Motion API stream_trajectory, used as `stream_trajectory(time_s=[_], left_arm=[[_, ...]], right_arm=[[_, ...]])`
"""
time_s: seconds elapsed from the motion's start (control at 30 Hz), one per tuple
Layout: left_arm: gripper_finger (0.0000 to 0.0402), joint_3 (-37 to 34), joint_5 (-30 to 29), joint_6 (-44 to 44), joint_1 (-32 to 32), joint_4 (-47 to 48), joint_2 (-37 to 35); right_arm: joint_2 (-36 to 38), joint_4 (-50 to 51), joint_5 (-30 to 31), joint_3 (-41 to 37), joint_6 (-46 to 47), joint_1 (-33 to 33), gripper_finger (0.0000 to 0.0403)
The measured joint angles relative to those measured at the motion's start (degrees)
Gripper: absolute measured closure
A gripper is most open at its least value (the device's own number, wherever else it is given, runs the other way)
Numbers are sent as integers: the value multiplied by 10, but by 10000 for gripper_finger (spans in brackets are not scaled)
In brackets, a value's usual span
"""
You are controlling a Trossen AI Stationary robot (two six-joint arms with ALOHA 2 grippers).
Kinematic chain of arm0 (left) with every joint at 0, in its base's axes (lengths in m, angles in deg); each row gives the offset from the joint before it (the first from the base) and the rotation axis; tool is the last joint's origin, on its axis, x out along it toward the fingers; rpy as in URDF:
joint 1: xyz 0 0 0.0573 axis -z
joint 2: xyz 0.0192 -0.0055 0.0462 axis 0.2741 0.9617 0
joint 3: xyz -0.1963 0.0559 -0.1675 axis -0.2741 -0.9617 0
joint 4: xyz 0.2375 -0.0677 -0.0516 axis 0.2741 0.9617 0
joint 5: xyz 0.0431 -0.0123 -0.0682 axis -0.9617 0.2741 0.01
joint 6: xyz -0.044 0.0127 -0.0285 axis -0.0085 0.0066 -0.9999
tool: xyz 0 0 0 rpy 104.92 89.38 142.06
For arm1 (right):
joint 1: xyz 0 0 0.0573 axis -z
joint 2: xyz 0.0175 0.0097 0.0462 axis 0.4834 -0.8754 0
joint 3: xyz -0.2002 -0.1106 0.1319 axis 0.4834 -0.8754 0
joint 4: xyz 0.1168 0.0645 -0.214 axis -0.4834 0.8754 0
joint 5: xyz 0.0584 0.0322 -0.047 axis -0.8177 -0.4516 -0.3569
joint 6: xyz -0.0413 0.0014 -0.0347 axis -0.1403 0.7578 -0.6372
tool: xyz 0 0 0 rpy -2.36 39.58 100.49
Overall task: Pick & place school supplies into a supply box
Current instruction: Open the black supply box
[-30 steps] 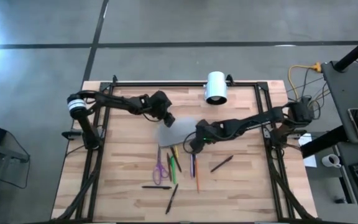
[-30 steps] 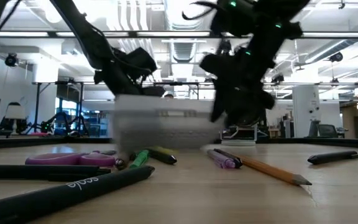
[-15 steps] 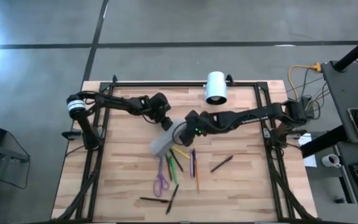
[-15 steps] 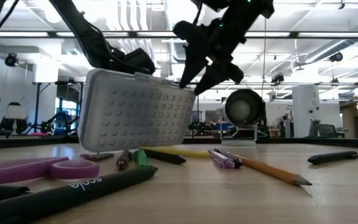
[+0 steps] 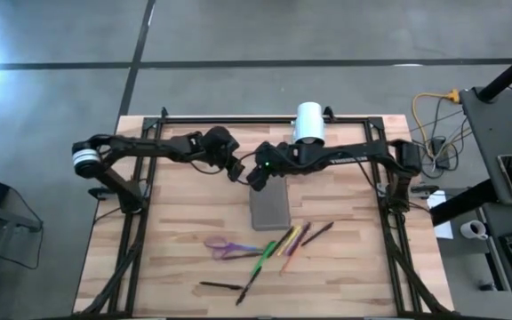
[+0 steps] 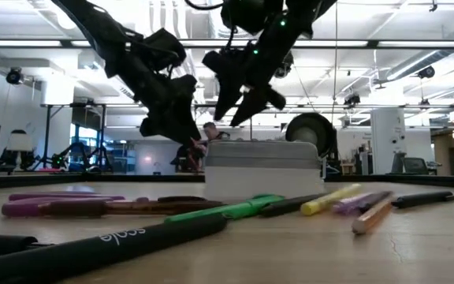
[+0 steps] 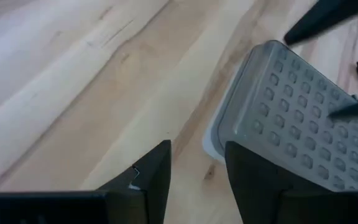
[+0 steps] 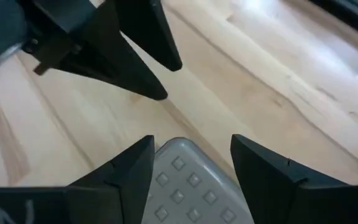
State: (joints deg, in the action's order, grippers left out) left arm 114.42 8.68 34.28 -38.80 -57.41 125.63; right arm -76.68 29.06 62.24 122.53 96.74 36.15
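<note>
High view: the grey pencil case (image 5: 269,207) lies flat and closed mid-table, with the left gripper (image 5: 236,169) and right gripper (image 5: 256,178) poised close together just above its far end, neither holding anything. My worry is that the 2 tools, this near each other, could knock together or shove the case if both reach for the lid at once. The purple scissors (image 5: 223,246), a green pen (image 5: 266,259), a yellow pen (image 5: 289,237) and other pens lie just in front of the case, untouched; a white cylinder (image 5: 308,124) stands at the far edge, well apart.

Low view: the case (image 6: 263,168) rests on the wood with both grippers hanging above it. A black marker (image 6: 101,244) and another black pen (image 6: 227,209) lie nearest the camera. Any sliding of the case forward would likely scatter the pens touching its front.

Left wrist view: the left fingers (image 7: 151,177) stand narrowly apart over bare wood, the dotted lid (image 7: 291,124) just beside them.

Right wrist view: the right fingers (image 8: 132,171) are spread wide straddling the case's corner (image 8: 188,186), with the other arm's fingers close ahead.
</note>
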Motion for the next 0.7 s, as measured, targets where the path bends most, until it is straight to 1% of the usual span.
stream_trajectory(time_s=[0.13,0.27,0.37,0.43,0.57,0.7], left_arm=[[265,-7,4,-6,1,3,-2],[265,-30,61,-48,4,-33,6],[265,-54,70,-74,12,-38,6],[265,-73,77,-90,16,-55,6],[265,-104,108,-130,31,-110,12],[265,-115,114,-166,57,-147,33]], right_arm=[[21,82,30,-8,5,0,197],[66,157,26,-34,21,0,197],[90,163,0,-83,54,0,197],[108,147,-24,-119,81,0,197],[126,62,-91,-182,114,-5,197],[129,-20,-103,-197,140,-20,197]])
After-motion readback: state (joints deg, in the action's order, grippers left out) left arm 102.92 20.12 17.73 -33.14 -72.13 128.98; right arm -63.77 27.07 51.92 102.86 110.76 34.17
